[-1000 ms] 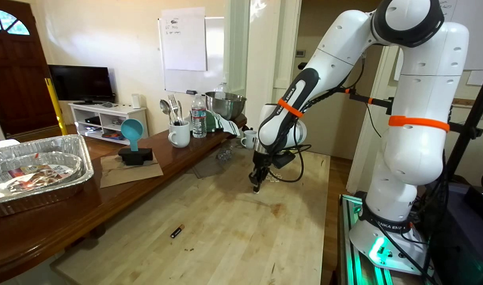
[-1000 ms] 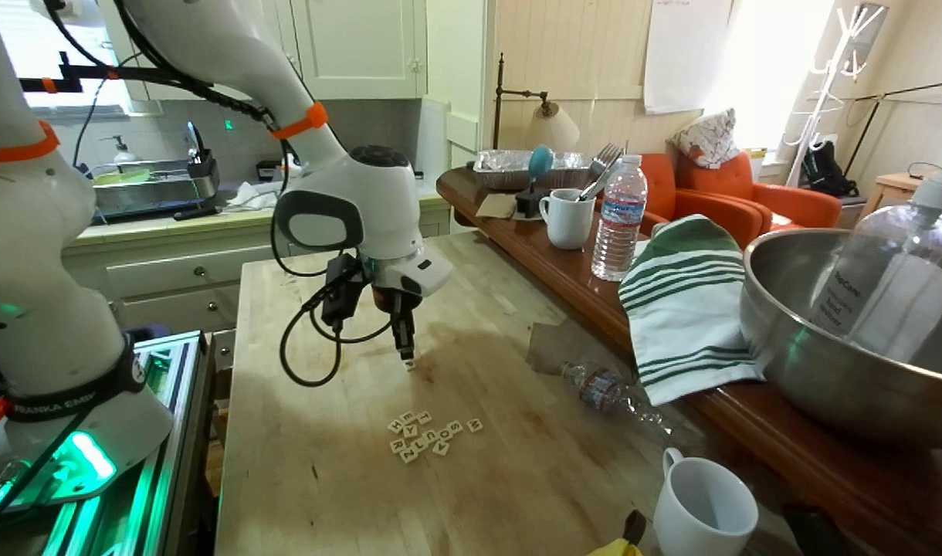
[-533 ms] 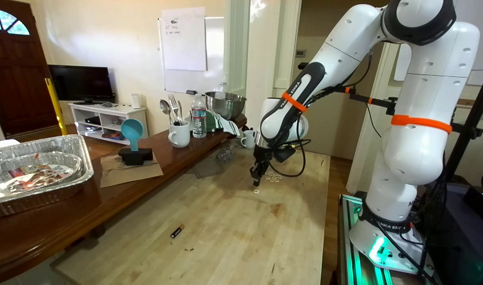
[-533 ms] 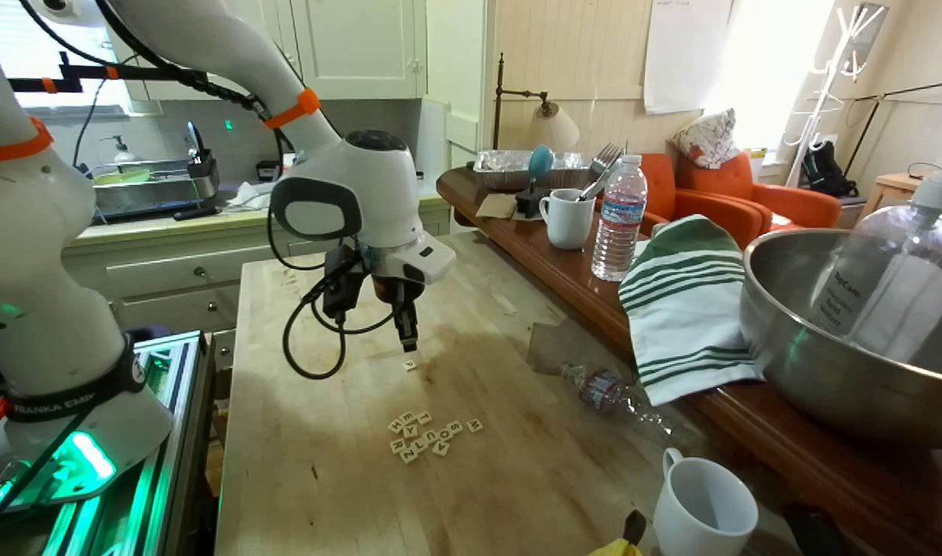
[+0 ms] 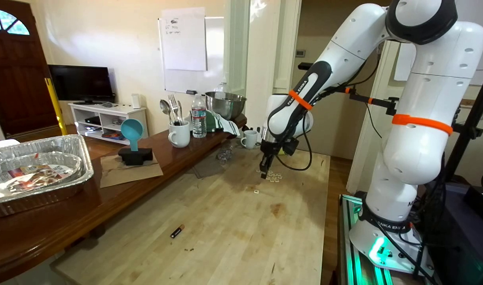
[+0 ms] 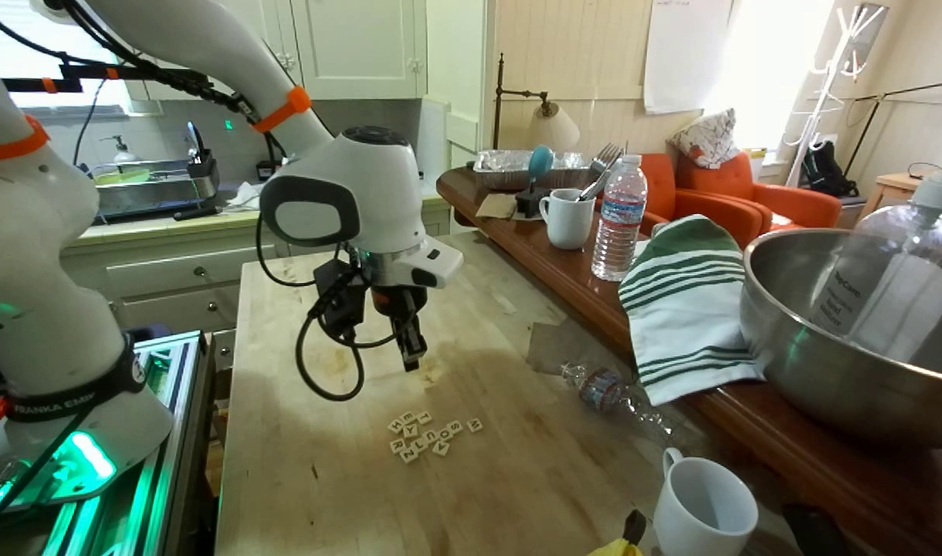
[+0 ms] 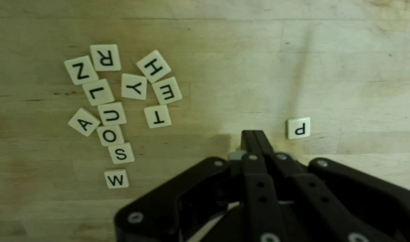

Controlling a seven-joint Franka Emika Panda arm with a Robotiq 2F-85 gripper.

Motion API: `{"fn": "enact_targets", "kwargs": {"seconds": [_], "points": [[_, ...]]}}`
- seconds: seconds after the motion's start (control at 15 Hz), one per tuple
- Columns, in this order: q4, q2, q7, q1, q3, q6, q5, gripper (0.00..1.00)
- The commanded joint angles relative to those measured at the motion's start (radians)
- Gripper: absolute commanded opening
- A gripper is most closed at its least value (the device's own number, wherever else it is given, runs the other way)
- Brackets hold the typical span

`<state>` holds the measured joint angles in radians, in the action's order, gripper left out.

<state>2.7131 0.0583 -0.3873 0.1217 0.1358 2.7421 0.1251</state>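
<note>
My gripper (image 7: pixel 253 131) is shut, fingertips together with nothing between them, hanging above the wooden tabletop. Nearest to it is a lone cream letter tile marked P (image 7: pixel 299 128), lying flat just right of the fingertips in the wrist view and apart from them. In an exterior view this P tile (image 5: pixel 256 191) lies on the wood in front of the gripper (image 5: pixel 264 175). The gripper (image 6: pixel 412 364) hides it from the opposite camera. Left of the fingertips in the wrist view lies a loose cluster of several letter tiles, among them T (image 7: pixel 157 116), E (image 7: pixel 167 90) and O (image 7: pixel 110 135).
A battery (image 5: pixel 177 231) lies on the tabletop. Along the side of the raised brown counter (image 6: pixel 509 239) lie a crumpled plastic bottle (image 6: pixel 602 390) and a white mug (image 6: pixel 703 506). A yellow item (image 6: pixel 618 548) shows at the lower edge. A steel bowl (image 6: pixel 826 340) and striped towel (image 6: pixel 687 309) sit on the counter.
A second ago the fingertips were down at the P tile. The shut gripper has since lifted off and moved toward the tile cluster; the P tile has stayed in place.
</note>
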Motion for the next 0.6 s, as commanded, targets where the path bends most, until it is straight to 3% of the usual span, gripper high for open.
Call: {"fn": "enact_targets", "kwargs": {"seconds": [0.0, 0.53], "points": [[-0.006, 0.004, -0.098, 0.016, 0.037, -0.063, -0.038, 0.00], [-0.026, -0.020, -0.138, 0.052, 0.072, -0.100, -0.160, 0.00]]}}
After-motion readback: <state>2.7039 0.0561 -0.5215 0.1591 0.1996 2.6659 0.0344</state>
